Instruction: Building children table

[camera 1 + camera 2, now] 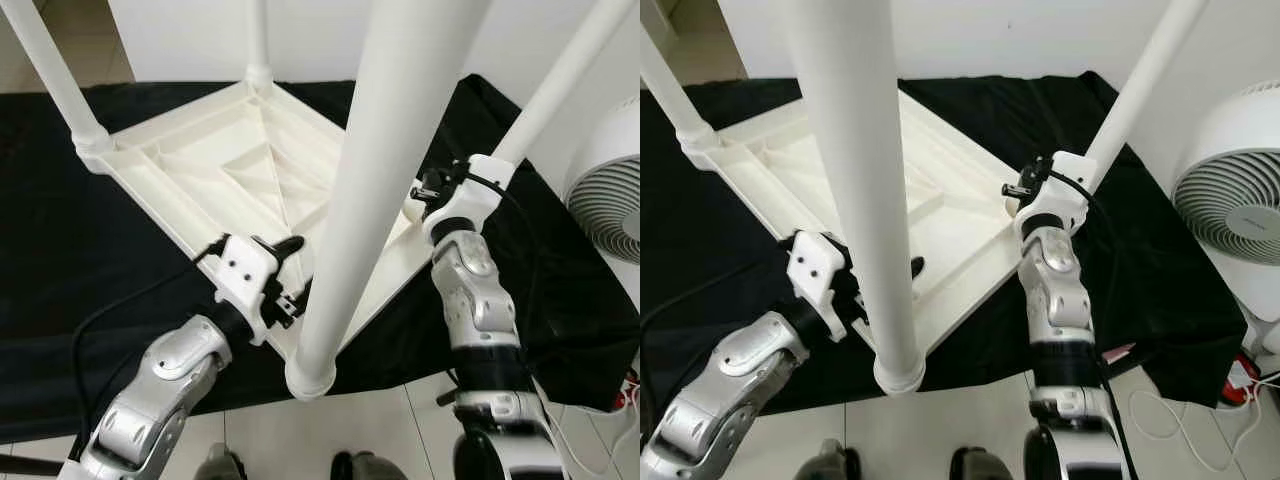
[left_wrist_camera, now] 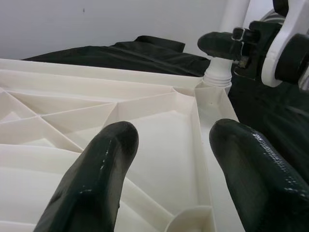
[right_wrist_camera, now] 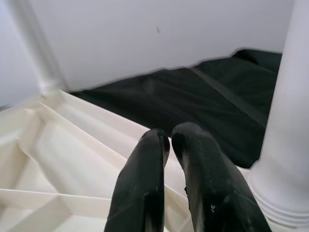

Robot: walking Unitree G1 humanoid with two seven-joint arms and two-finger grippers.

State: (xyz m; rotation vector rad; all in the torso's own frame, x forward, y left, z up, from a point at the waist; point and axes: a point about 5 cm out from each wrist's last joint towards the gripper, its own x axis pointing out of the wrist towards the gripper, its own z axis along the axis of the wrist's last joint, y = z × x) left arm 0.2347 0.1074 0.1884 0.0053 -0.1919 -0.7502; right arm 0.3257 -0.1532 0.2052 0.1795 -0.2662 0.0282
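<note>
A white plastic children's table point(image 1: 230, 165) lies upside down on a black cloth, its ribbed underside facing up. Its white legs stand upward: a near leg point(image 1: 370, 200), a right leg point(image 1: 560, 85), a far-left leg point(image 1: 55, 70) and a far leg point(image 1: 257, 35). My left gripper point(image 1: 292, 275) is open at the near corner, just left of the near leg's base, its fingers point(image 2: 96, 174) spread above the underside ribs. My right gripper point(image 1: 425, 190) is shut with nothing between its fingers point(image 3: 145, 183), and hovers at the right corner beside the right leg's base point(image 3: 285, 159).
The black cloth point(image 1: 60, 250) covers a raised worktop under the table. A white fan point(image 1: 610, 195) stands close on the right, with cables point(image 1: 1240, 380) on the tiles below it. White walls rise behind. My feet point(image 1: 220, 465) stand on pale tiles at the near edge.
</note>
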